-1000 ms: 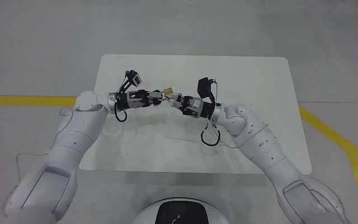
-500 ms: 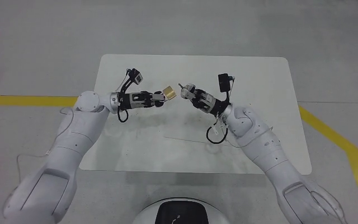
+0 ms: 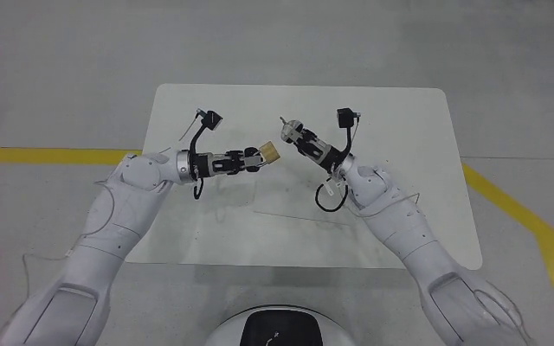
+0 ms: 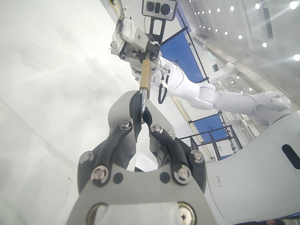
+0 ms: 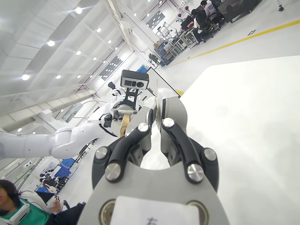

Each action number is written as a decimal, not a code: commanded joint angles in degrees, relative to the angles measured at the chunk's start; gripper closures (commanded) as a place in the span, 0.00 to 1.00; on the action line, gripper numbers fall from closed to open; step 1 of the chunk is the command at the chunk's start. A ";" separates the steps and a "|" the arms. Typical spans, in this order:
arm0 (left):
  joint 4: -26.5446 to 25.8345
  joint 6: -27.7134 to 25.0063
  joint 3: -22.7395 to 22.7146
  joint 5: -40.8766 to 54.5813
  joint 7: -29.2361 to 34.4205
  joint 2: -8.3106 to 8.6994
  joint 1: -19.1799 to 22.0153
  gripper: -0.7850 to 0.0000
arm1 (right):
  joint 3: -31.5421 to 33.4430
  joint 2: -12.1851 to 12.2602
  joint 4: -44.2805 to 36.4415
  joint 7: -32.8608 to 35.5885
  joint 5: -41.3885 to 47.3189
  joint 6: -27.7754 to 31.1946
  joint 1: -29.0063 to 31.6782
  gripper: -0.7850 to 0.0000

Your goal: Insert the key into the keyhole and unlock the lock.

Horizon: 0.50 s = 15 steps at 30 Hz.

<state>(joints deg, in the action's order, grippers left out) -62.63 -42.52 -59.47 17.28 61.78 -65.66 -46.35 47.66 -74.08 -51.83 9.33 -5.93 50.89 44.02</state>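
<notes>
Two grippers that met over the table (image 3: 407,112) one second ago now stand apart, and the gap between them has widened over both earlier frames. We see the left gripper (image 3: 257,156) closed tight on the shackle (image 4: 144,97) of the lock (image 3: 270,154), with the brass body held out in the air beyond the fingertips, toward the other arm. The right gripper (image 3: 291,136) has drawn back toward the far side of the table; its fingers are pinched on the wrapped head of the key (image 3: 282,124), with the blade pointing away from the lock. The key is therefore out of the keyhole and no longer in line with it. We cannot tell from these views whether the shackle has sprung free. If the shackle has not released, we judge that the right arm must bring the blade round, line it up with the keyhole again and repeat the insertion.
</notes>
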 commanded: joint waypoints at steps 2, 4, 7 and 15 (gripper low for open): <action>-1.08 -0.30 -0.81 -1.50 -0.93 0.45 -0.99 1.00 | -1.02 -0.68 0.55 2.86 3.36 2.21 -0.19 1.00; -1.64 0.15 -1.08 -2.16 -1.68 0.59 -1.42 1.00 | -1.43 -0.98 1.02 4.87 4.89 3.10 -0.55 1.00; -2.45 0.67 -1.29 -3.11 -2.82 0.71 -1.91 1.00 | -2.10 -1.30 1.22 8.22 7.80 4.80 -0.69 1.00; -4.08 1.44 -1.72 -6.42 -5.31 1.06 -2.81 1.00 | -3.04 -1.60 -0.48 16.19 13.00 7.10 -0.70 1.00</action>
<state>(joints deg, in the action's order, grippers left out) -66.46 -41.20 -61.11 11.62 57.12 -64.65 -49.02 44.57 -75.70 -51.99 24.81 6.82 57.99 43.27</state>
